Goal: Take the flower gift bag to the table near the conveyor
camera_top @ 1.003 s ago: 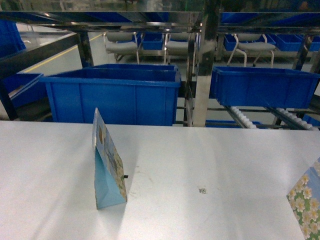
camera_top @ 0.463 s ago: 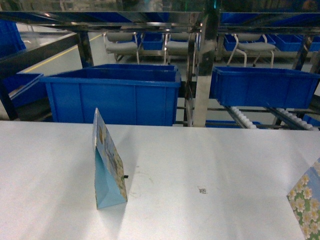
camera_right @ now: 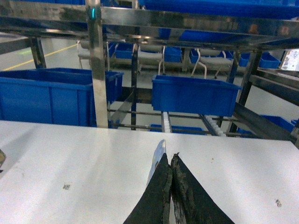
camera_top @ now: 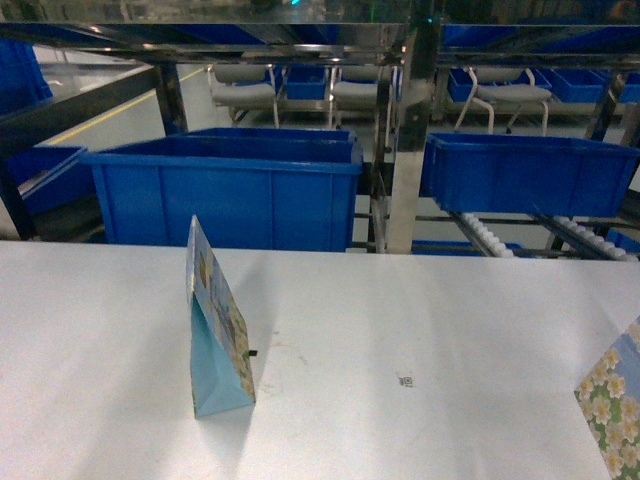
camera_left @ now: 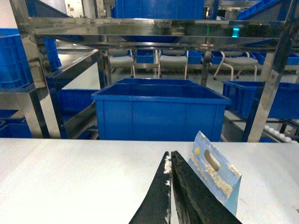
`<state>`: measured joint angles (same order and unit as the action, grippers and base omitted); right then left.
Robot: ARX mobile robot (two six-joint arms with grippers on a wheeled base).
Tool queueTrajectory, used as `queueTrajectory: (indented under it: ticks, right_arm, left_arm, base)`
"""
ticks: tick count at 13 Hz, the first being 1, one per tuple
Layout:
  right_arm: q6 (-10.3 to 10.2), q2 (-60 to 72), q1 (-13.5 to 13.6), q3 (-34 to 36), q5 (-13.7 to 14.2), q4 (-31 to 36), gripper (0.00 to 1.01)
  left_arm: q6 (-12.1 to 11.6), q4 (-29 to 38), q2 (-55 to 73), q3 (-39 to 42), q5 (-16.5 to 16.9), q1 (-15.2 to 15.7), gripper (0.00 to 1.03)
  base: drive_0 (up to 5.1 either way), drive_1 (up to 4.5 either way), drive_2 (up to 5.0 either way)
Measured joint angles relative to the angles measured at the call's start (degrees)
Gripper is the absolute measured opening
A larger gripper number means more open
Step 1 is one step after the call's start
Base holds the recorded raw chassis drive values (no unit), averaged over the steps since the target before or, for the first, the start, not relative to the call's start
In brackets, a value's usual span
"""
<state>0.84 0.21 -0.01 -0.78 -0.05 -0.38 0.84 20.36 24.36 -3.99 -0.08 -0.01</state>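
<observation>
Two flower-printed gift bags stand on the white table (camera_top: 450, 320). A light blue gift bag (camera_top: 215, 335) stands upright left of centre, edge toward me. Another flower gift bag (camera_top: 612, 405) is cut off by the right edge. My left gripper (camera_left: 170, 156) is shut with nothing in it, and the blue bag (camera_left: 217, 172) with its handle slot stands just to its right. My right gripper (camera_right: 170, 158) is shut too; a thin bag edge (camera_right: 159, 156) shows just beyond its left finger, outside the jaws. Neither gripper appears in the head view. Conveyor rollers (camera_top: 490, 240) slope down behind the table.
A large blue bin (camera_top: 225, 190) sits behind the table's far edge at the left, and a second blue bin (camera_top: 525, 170) rests on the conveyor at the right. A steel rack post (camera_top: 405, 140) rises between them. Chairs stand further back.
</observation>
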Motion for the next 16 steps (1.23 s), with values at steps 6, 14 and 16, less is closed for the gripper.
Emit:
queueTrajectory:
  ticks: [6, 14, 16]
  right_arm:
    - [0.0, 0.04, 0.0, 0.0, 0.02, 0.17, 0.02]
    - [0.0, 0.04, 0.0, 0.0, 0.02, 0.15, 0.02]
    - [0.0, 0.04, 0.0, 0.0, 0.0, 0.07, 0.02]
  left_arm:
    - [-0.02, -4.28, -7.89, 3.15, 0.02, 0.0, 0.02]
    - [-0.02, -20.11, -24.13, 3.1, 0.04, -0.02, 0.02]
    - [-0.04, -20.87, -23.96, 3.1, 0.09, 0.0, 0.02]
  base:
    - [0.0, 0.0, 0.0]
    - [0.0, 0.0, 0.0]
    - [0.0, 0.0, 0.0]
